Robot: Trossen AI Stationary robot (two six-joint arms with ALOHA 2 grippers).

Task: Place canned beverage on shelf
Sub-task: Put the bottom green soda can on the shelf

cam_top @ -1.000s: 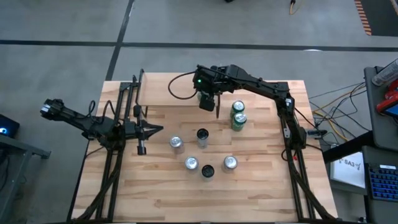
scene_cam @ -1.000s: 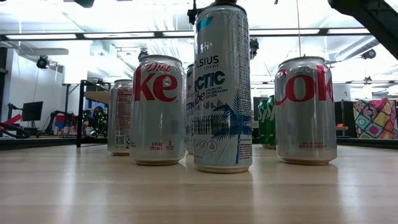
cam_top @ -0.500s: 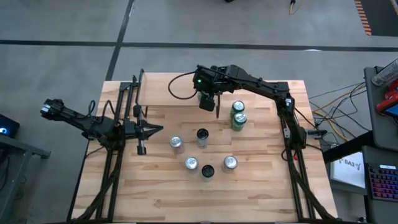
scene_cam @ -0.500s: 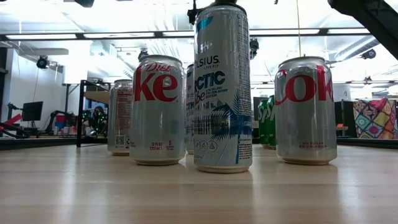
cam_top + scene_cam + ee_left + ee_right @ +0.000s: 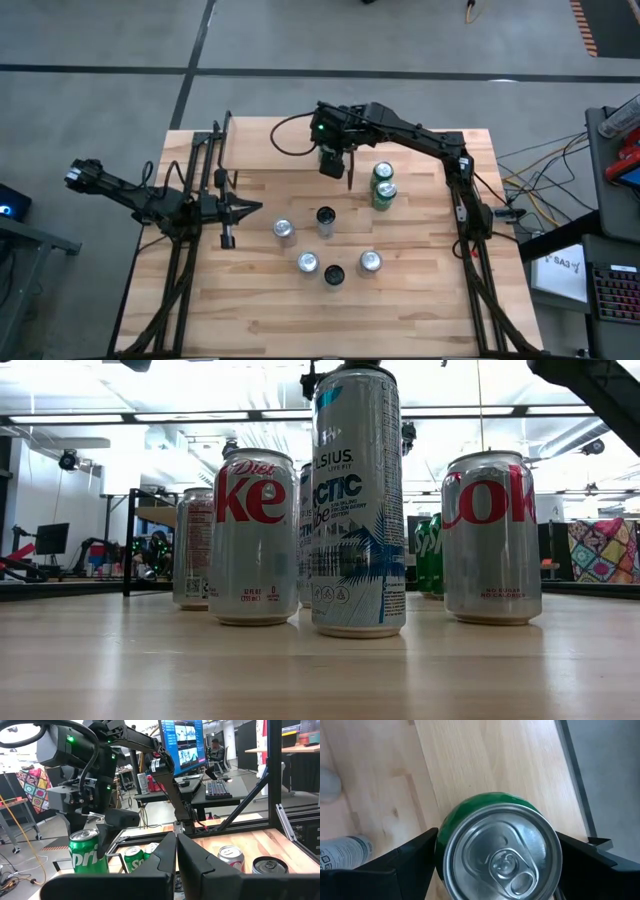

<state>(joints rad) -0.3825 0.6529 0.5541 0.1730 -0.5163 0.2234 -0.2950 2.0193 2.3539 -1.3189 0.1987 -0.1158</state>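
The shelf (image 5: 265, 140), a light-wood plank on black legs, stands at the table's far left. My right gripper (image 5: 335, 162) hangs over the shelf's right end, shut on a green Sprite can (image 5: 500, 852). The can also shows in the left wrist view (image 5: 87, 855). Its base is hidden, so I cannot tell if it stands on the shelf (image 5: 485, 760). My left gripper (image 5: 228, 228) is shut and empty at the table's left, in front of the shelf. My right gripper pinches the can's round side wall (image 5: 445, 827) just below the top rim, one finger (image 5: 410, 857) on each opposite side. The fingers point down from above. The can is upright, top up, over the shelf plank.
Two green cans (image 5: 383, 183) stand at the right of the shelf. Three silver cans (image 5: 284, 231) (image 5: 308, 263) (image 5: 370, 262) and two dark-topped ones (image 5: 325, 217) (image 5: 333, 274) stand mid-table. Free wood lies along the near edge.
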